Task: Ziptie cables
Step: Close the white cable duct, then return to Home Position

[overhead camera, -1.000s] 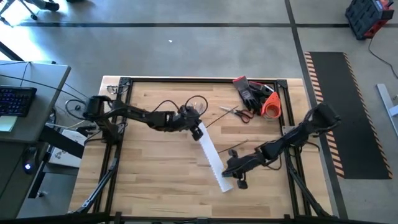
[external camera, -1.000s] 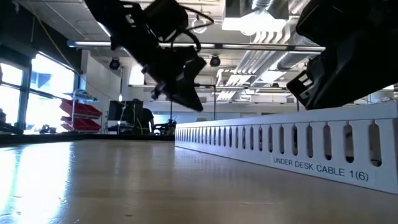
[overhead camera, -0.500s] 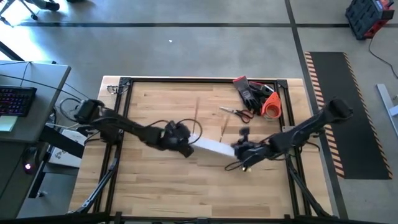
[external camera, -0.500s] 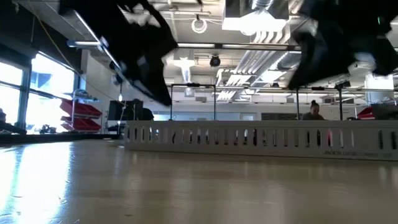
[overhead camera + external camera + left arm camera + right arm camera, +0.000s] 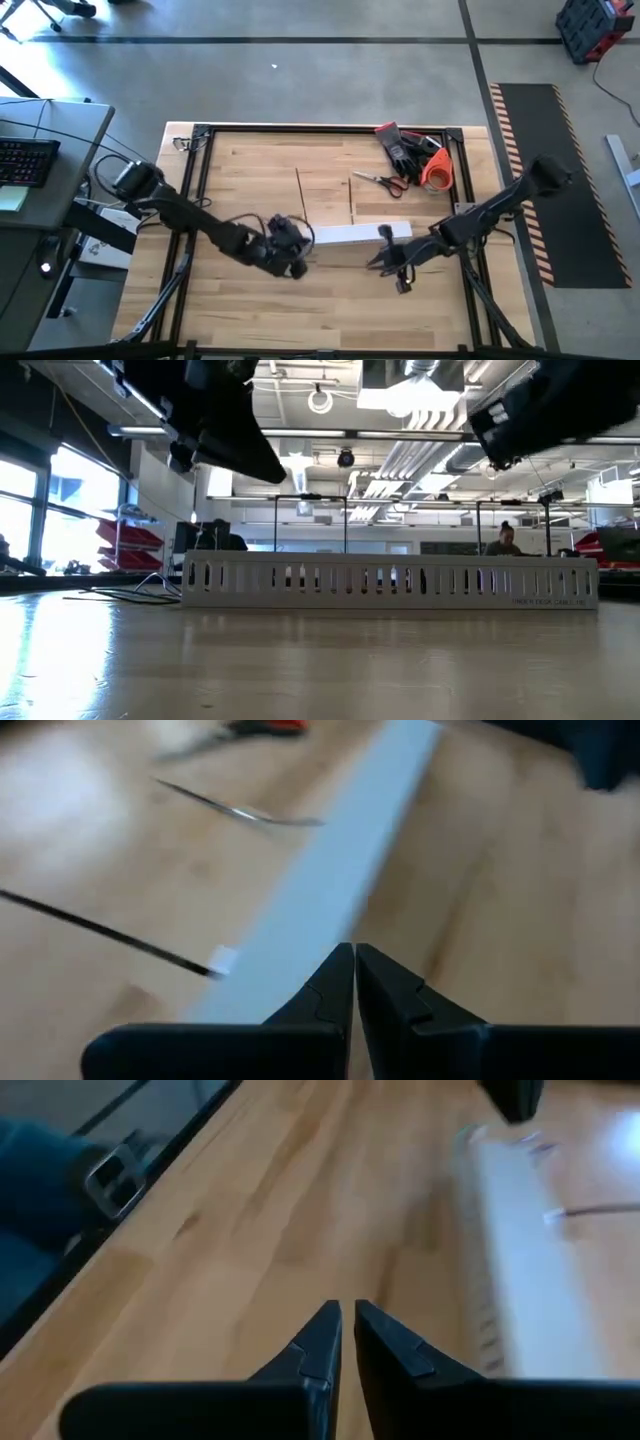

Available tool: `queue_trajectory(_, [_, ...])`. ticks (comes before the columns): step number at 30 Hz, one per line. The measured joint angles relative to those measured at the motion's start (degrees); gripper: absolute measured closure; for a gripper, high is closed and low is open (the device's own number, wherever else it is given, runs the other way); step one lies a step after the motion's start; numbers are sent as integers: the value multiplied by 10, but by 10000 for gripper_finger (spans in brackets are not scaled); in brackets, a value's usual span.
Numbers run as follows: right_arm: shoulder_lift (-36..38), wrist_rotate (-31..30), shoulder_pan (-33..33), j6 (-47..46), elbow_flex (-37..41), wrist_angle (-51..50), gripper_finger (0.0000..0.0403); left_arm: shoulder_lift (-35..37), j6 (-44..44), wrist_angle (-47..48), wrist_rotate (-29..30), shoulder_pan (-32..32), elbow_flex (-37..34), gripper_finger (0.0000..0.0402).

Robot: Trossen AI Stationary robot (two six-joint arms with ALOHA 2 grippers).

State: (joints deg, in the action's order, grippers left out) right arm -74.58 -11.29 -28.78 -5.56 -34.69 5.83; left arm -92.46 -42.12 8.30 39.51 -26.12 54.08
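White slotted channel [image 5: 350, 234] lies crosswise mid-counter [image 5: 250, 290], between left pincer [image 5: 297, 262] and right pincer [image 5: 383, 262], both pressed together, holding nothing. Cables [image 5: 130, 592] trail off channel's left end. Two zipties [image 5: 299, 190] lie beyond. Scissors [image 5: 380, 180], gloves [image 5: 402, 148] at far corner. Low view shows the slots.

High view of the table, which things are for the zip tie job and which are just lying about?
Job: cables, zipties, probably the white slotted channel.
Lying about: scissors, black gloves, orange item.
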Motion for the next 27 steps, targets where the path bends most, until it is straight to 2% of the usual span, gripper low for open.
queue_trajectory(3, [-43,0,-6,-18,24,59,385,-45,-25,-38,-11,-19,0,402])
queue_trajectory(7, [-113,-63,5,-49,36,79,385,-112,-78,-61,-28,-20,0,402])
queue_trajectory(12, [-187,-156,49,-16,21,87,385,-152,-140,-21,2,4,0,401])
queue_trajectory(15, [-209,-193,87,33,7,90,385,-147,-154,24,21,23,0,401])
queue_trajectory(20, [-216,-201,141,109,-25,95,385,-116,-141,56,31,36,1,401])
queue_trajectory(24, [-189,-197,144,142,-45,96,385,-74,-123,98,40,36,0,401])
queue_trajectory(27, [-142,-194,131,147,-42,82,385,-29,-148,169,75,28,0,401])
